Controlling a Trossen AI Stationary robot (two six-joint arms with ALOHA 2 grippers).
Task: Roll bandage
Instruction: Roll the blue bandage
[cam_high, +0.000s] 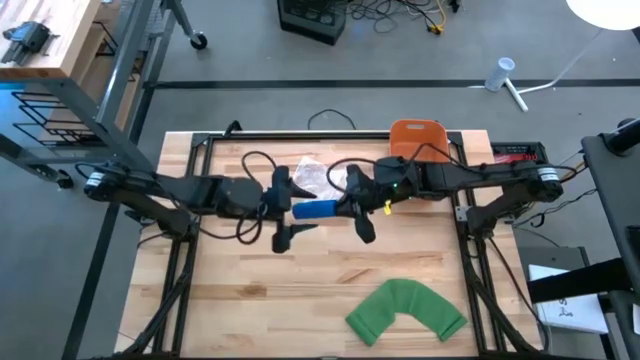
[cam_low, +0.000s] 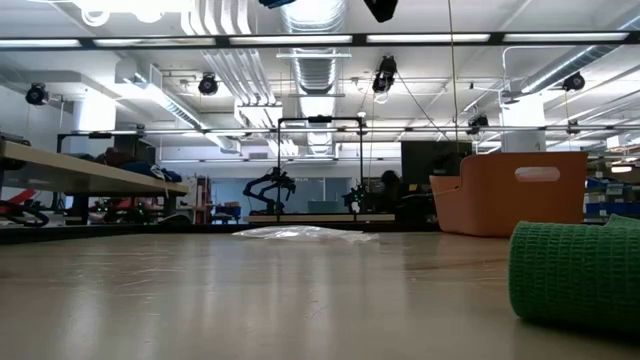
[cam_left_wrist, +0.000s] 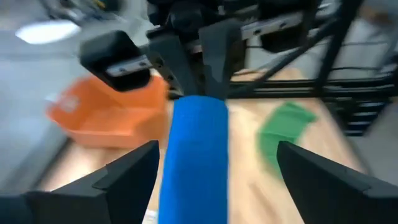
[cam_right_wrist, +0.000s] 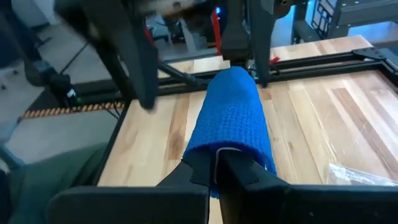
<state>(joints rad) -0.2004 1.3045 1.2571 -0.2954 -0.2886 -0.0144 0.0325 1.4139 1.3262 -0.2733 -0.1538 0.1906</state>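
Note:
A blue bandage roll (cam_high: 315, 209) hangs in the air over the middle of the table, between my two grippers. My right gripper (cam_right_wrist: 216, 167) is shut on the end nearest it. My left gripper (cam_left_wrist: 216, 149) is open. Its two fingers (cam_left_wrist: 130, 174) stand wide on either side of the roll's other end (cam_right_wrist: 239, 73), and no touch shows. A second, green bandage (cam_high: 405, 310) lies bent on the table near its front right edge and shows large in the low view (cam_low: 580, 270). My right gripper pinches the blue roll's near end (cam_right_wrist: 217, 148) between its two shut fingers; how many layers I cannot tell. The fingers come nearly level from the table's right and lie along the roll. The roll sticks straight out from them toward my left gripper, clear of the table.
An orange bin (cam_high: 417, 135) stands at the table's far edge, right of centre. A clear plastic wrapper (cam_high: 315, 175) lies on the table just behind the grippers. Bare wood lies in the near left half (cam_high: 250, 290). A black frame (cam_high: 200, 150) runs around the table.

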